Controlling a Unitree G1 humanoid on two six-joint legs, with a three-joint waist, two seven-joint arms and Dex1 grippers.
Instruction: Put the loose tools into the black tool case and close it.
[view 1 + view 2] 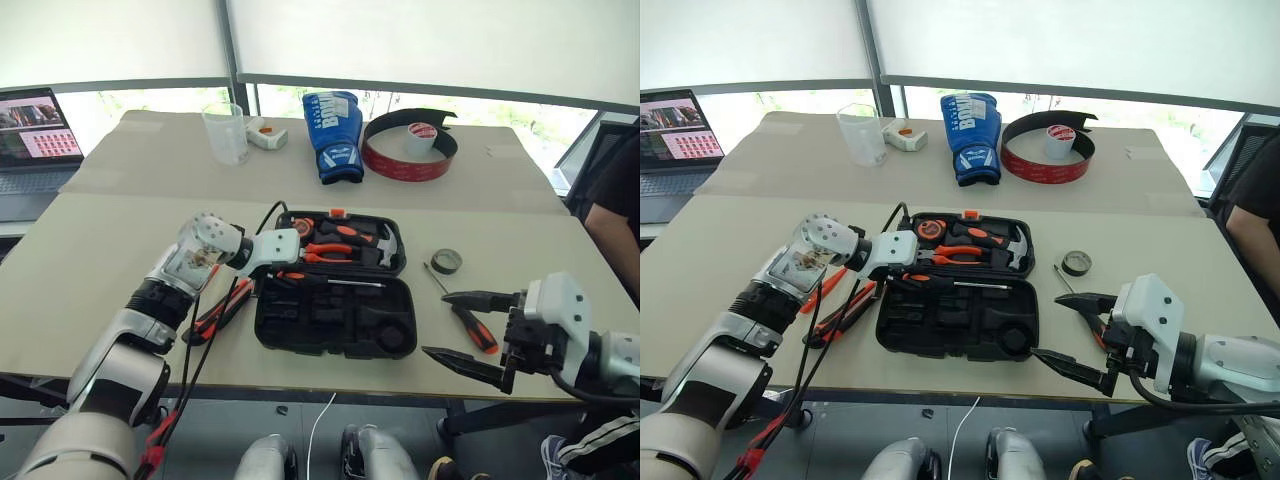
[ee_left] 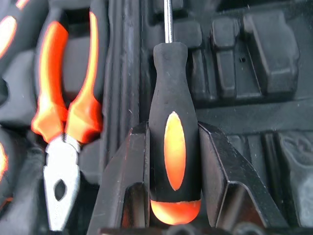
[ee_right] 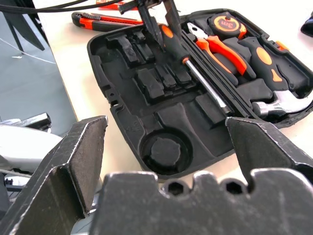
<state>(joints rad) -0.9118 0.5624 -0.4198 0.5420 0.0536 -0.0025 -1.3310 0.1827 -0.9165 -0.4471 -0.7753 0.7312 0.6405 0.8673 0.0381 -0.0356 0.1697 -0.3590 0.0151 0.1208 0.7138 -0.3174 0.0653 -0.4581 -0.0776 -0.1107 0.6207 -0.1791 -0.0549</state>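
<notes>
Right gripper [image 1: 468, 330] at four o'clock, fingers wide apart, empty. Left gripper [image 2: 173, 161] clamped on black-and-orange screwdriver [image 2: 174, 142], over open black tool case [image 1: 335, 325] at centre. Second screwdriver [image 1: 475, 327] and small tape roll [image 1: 446, 261] at three o'clock beside case. Utility knife [image 3: 105, 20] lying at nine o'clock.

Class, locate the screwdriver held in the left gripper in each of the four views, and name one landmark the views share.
Left eye: screwdriver across the case's middle.
Right eye: same place.
Left wrist: handle between the fingers.
Right wrist: upper centre.
Shared landmark: orange-handled pliers.
</notes>
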